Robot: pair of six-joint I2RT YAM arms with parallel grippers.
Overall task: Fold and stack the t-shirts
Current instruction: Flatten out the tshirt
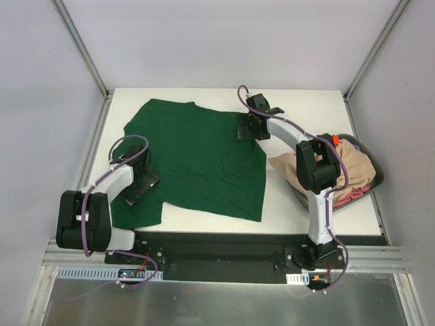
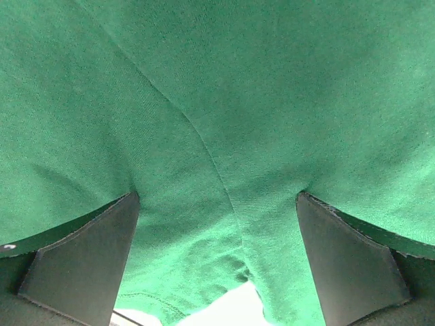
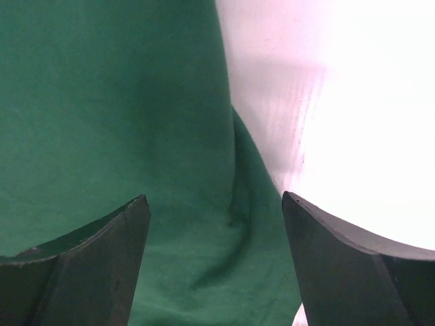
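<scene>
Spread fingers (image 2: 81,265) of both tools sit over the dark green t-shirt (image 1: 197,159), which lies opened out across the white worktop (image 1: 306,109).

Low on the shirt's left side, the left tool (image 1: 141,180) is released and grips nothing; in its wrist view a seam runs between the parted fingers. At the shirt's far right edge the right tool (image 1: 250,127) is likewise released, with the cloth's border running between its fingers and bare worktop to one side. Right of the green shirt a dark basket (image 1: 378,178) holds a heap. The beige t-shirt (image 1: 289,166) spills over its rim onto the worktop, near the green cloth but apart from it, and the pink t-shirt (image 1: 350,195) lies beneath. The right arm's upright elbow stands before the basket and hides part of that heap.
</scene>
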